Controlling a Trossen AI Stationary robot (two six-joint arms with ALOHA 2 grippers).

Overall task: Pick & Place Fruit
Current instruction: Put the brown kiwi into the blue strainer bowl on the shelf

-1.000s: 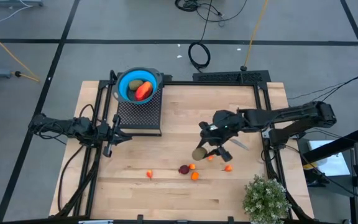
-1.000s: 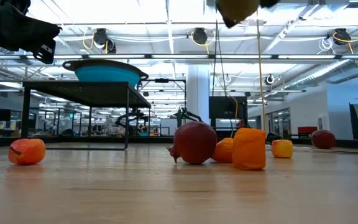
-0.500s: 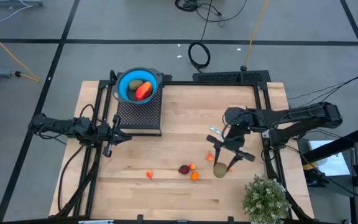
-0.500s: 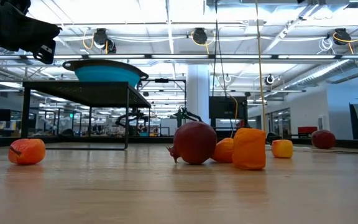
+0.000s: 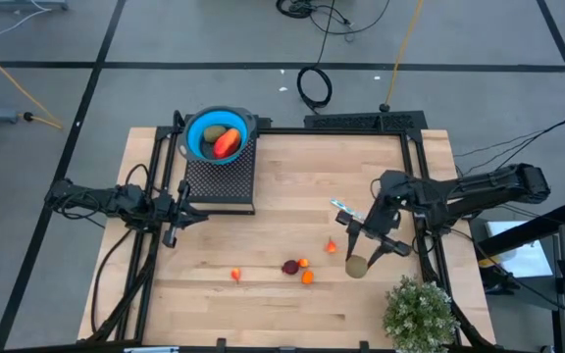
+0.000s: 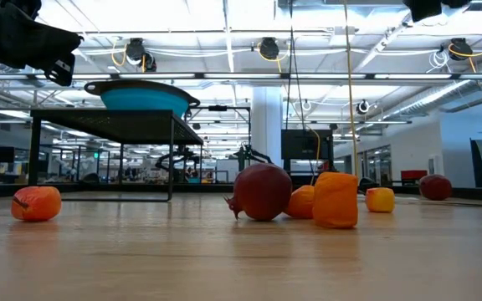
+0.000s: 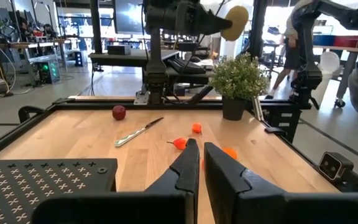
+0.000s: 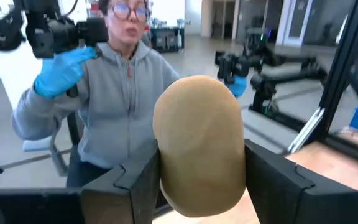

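Observation:
My right gripper (image 5: 361,257) is over the table's right near part, shut on a tan oval fruit (image 8: 197,143), which the high view also shows (image 5: 357,266). A dark red fruit (image 5: 289,266) and several small orange ones (image 5: 307,277) lie on the wood left of it. In the blue bowl (image 5: 197,126) at the far left lie a brownish-green oval (image 5: 214,134) and a red-orange piece (image 5: 227,144). At the table's left edge my left gripper (image 7: 199,163) waits, shut, with nothing in it. My right gripper pinches the tan fruit by its two long sides (image 8: 164,152) between its two fingers (image 8: 135,183). The fingers reach level toward the table's near edge. The fruit stands on end between them, lifted clear of the table.
A bushy potted plant (image 5: 420,312) stands at the near right corner, close to the held fruit. A thin silvery utensil (image 5: 343,209) lies on the wood by the right arm. The bowl sits on a black mesh rack (image 5: 220,178). A person in blue gloves (image 8: 64,68) stands off the table's near edge.
My right gripper has carried the tan fruit toward the table's right and near edges, away from the loose fruits, and has swung round. It has kept its hold, and the fruit stays clear of the table; it has left the top of the low view.

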